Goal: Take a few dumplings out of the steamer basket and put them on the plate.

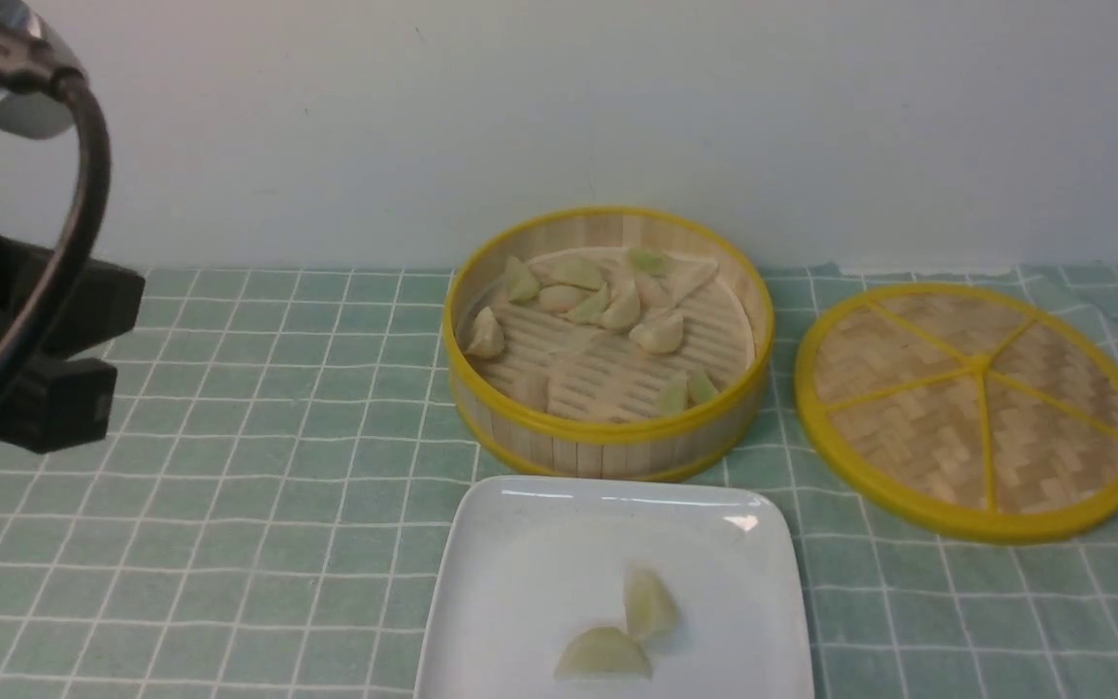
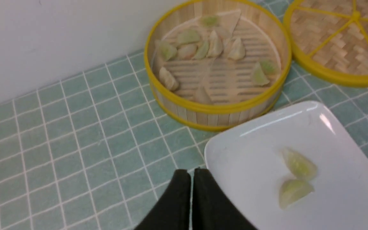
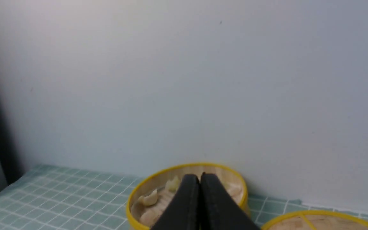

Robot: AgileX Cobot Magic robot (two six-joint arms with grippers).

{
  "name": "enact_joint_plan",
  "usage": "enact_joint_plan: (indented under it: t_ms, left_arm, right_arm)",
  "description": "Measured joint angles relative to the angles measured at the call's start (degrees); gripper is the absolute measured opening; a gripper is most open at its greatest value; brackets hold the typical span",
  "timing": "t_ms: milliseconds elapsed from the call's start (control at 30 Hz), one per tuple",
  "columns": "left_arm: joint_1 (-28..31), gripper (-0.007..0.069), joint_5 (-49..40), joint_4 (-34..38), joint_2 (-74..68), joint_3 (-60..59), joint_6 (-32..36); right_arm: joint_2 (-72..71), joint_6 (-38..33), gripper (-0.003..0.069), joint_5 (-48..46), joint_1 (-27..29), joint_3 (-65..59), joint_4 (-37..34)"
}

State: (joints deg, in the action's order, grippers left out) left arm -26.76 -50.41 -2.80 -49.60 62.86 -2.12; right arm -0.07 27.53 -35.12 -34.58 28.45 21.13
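The steamer basket (image 1: 608, 451) stands mid-table by the wall with several dumplings (image 1: 656, 332) inside. The white plate (image 1: 520, 582) lies just in front of it and holds two dumplings (image 1: 649, 602) side by side. In the left wrist view my left gripper (image 2: 192, 172) is shut and empty, above the cloth at the plate's (image 2: 251, 153) corner, apart from the two dumplings (image 2: 299, 164) and the basket (image 2: 216, 110). In the right wrist view my right gripper (image 3: 200, 177) is shut and empty, raised, with the basket (image 3: 133, 198) and dumplings (image 3: 150, 198) beyond its tips. It is out of the front view.
The flat woven lid (image 1: 971, 408) with yellow spokes lies to the right of the basket. A green checked cloth (image 1: 258, 505) covers the table and a pale wall stands close behind. My left arm's dark body (image 1: 35, 369) and cable fill the front view's left edge.
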Motion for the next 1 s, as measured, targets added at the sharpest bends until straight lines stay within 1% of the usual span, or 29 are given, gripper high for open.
enact_joint_plan:
  t_ms: [67,167,200,300,367,700,833,1000]
  left_arm:
    - [0.1,-0.0006,2.5,0.3,0.0,-0.1,-0.1]
    - [0.1,-0.0006,4.9,1.2,0.0,-0.5,-0.1]
    - [0.1,-0.0006,4.9,1.2,0.0,-0.5,-0.1]
    - [0.1,-0.0006,5.7,4.7,1.1,-1.2,0.2]
    - [0.1,-0.0006,5.8,5.1,2.1,-2.0,0.5]
    - [0.1,-0.0006,16.6,6.0,22.0,-18.9,0.4]
    - [0.1,-0.0006,18.0,6.7,26.8,-22.9,0.2]
    - [0.1,-0.0006,17.8,6.9,29.2,-25.3,0.2]
  right_arm:
    - [-0.8,1.0,-0.0014,0.1,0.0,-0.7,2.2]
    - [-0.8,1.7,-0.0014,0.5,0.1,-1.6,2.6]
    - [-0.8,1.7,-0.0014,0.5,0.1,-1.6,2.6]
    - [-0.8,1.9,-0.0014,0.8,0.1,-1.9,2.6]
    - [-0.9,1.9,-0.0014,0.8,0.1,-1.9,2.7]
    - [-0.9,1.9,-0.0014,0.8,0.1,-1.9,2.6]
    - [-0.9,1.9,-0.0014,0.8,0.1,-1.9,2.6]
    - [-0.9,1.9,-0.0014,0.8,0.1,-1.9,2.6]
